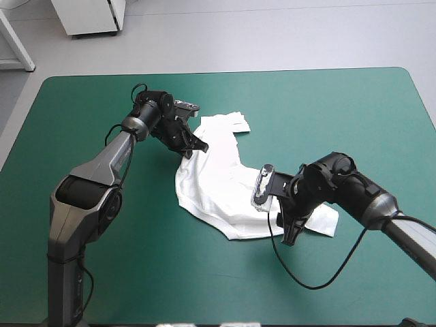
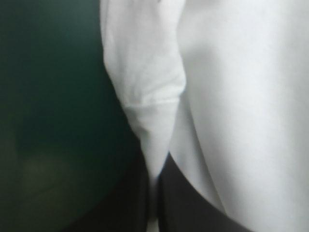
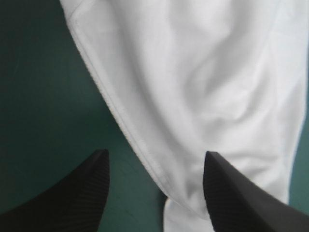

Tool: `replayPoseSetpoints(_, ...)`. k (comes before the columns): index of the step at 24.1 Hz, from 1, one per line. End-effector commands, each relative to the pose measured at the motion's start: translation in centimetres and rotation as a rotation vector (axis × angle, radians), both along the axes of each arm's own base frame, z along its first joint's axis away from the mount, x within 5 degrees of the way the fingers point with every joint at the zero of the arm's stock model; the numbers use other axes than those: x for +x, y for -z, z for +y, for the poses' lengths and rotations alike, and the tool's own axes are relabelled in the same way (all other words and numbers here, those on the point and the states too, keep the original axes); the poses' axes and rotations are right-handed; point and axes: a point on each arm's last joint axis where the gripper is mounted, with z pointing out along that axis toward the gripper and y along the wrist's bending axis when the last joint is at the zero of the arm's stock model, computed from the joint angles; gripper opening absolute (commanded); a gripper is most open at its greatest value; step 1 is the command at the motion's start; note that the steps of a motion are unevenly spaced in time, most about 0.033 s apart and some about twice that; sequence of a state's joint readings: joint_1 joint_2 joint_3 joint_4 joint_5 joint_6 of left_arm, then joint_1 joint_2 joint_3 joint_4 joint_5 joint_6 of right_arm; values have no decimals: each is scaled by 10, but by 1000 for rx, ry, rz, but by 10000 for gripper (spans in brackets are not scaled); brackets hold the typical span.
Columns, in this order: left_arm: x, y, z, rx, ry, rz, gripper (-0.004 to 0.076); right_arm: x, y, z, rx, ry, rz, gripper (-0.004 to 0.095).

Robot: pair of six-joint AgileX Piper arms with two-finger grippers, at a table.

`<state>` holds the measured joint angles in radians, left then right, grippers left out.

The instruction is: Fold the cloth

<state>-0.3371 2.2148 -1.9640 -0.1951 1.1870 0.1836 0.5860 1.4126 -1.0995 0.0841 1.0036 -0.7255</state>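
Note:
The white T-shirt (image 1: 214,177) lies crumpled and partly spread in the middle of the table, one sleeve toward the far side and one end toward the near right. My left gripper (image 1: 199,146) sits at the shirt's far-left edge. In the left wrist view a fold of the T-shirt (image 2: 149,96) runs down between the fingers (image 2: 135,203), which are all but shut on it. My right gripper (image 1: 289,235) hovers over the near-right end. Its fingers (image 3: 87,188) stand apart, with a hemmed edge of the T-shirt (image 3: 203,72) lying between them.
The teal-green cover (image 1: 122,272) shows on every side of the shirt, with wide room to the left, right and front. The table's far edge (image 1: 225,71) runs well beyond the shirt.

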Motion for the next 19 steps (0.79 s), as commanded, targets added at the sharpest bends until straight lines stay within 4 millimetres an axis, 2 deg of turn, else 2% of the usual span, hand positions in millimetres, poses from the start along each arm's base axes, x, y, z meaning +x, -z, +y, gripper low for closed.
replayPoseSetpoints(1,-5,-36,-2,-57,-1,-69,-7,0,3,8,69,-45,4,554)
replayPoseSetpoints(7,-5,-36,-2,-57,-2,-70,-8,-16,23,25,0,-184,-11,554)
replayPoseSetpoints(13,-5,-36,-3,-65,1,-71,-7,3,58,37,-82,-185,2,554)
replayPoseSetpoints(19,-6,-37,-5,-90,11,-69,-7,15,81,42,-121,-171,5,554)
